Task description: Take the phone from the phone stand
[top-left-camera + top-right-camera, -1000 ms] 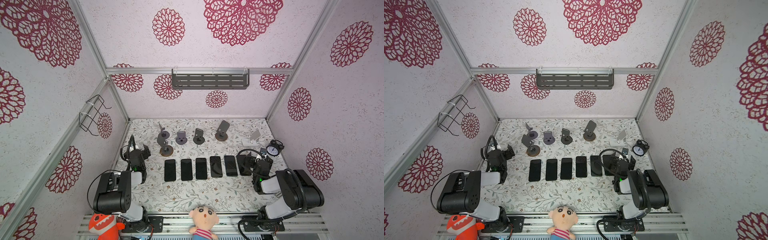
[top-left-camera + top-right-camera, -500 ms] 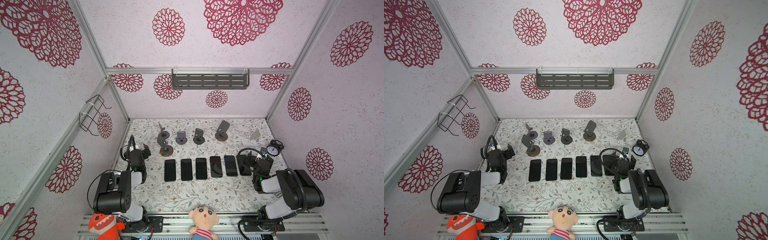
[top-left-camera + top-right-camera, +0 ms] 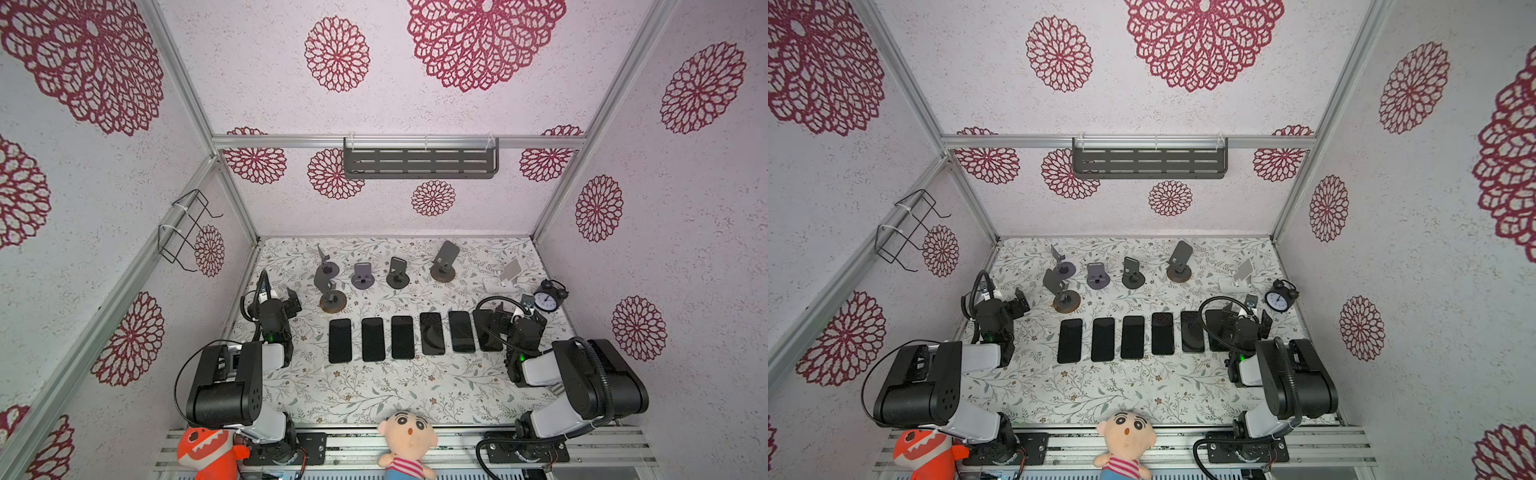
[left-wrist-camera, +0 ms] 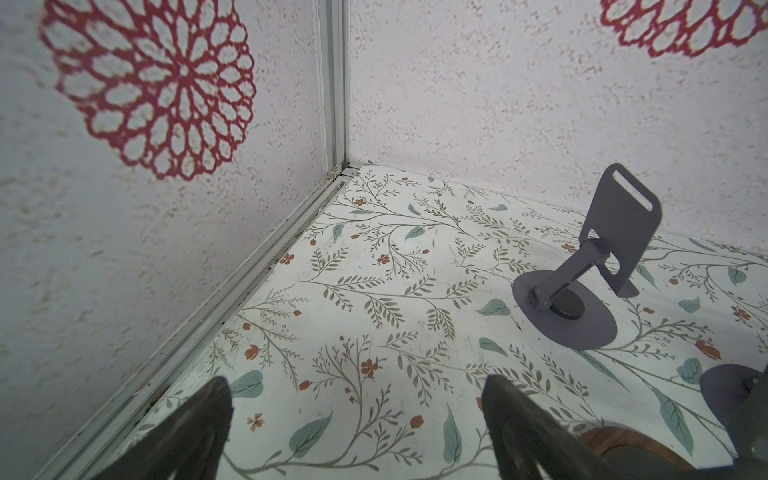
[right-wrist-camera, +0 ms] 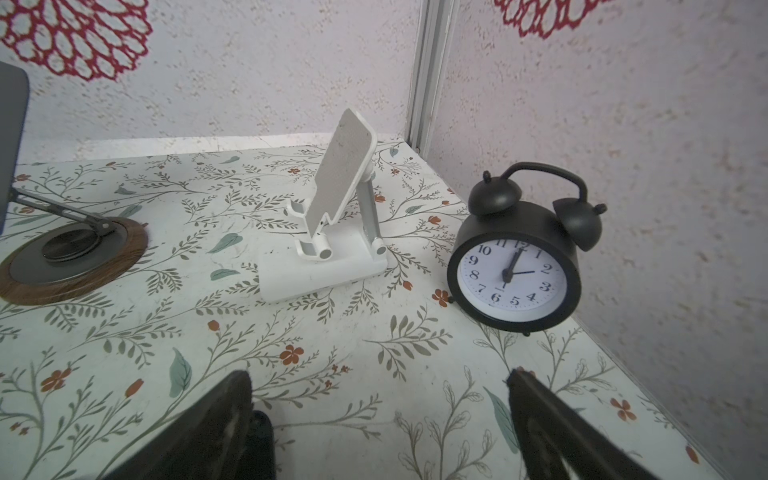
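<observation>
The phones [image 3: 402, 337] lie flat in a row across the desk [image 3: 374, 390], stands [image 3: 397, 273] by its back edge bare — job looks done — so the left claw [image 4: 357, 386] and right claw [image 5: 380, 376], wide open and empty, likely have nothing left to grab.

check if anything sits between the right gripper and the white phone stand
Nothing visible does. In the right wrist view only bare table lies between the open right gripper and the white phone stand, which holds no phone. The clock stands off to one side, beside the stand.
</observation>
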Available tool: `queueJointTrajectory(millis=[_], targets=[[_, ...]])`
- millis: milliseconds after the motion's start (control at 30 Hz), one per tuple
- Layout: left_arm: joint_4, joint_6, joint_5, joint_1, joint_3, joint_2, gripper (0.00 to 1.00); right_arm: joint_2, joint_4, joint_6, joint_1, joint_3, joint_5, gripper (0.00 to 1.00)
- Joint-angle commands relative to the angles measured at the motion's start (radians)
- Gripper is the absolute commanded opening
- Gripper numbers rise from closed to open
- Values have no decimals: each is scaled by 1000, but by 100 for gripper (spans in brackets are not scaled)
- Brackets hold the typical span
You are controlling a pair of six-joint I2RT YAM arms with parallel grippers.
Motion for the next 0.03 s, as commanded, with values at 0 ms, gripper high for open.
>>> queueJointTrajectory(millis=[0], targets=[[27, 7, 6, 1, -4, 7, 97, -10, 29, 7, -5, 23, -4, 99]])
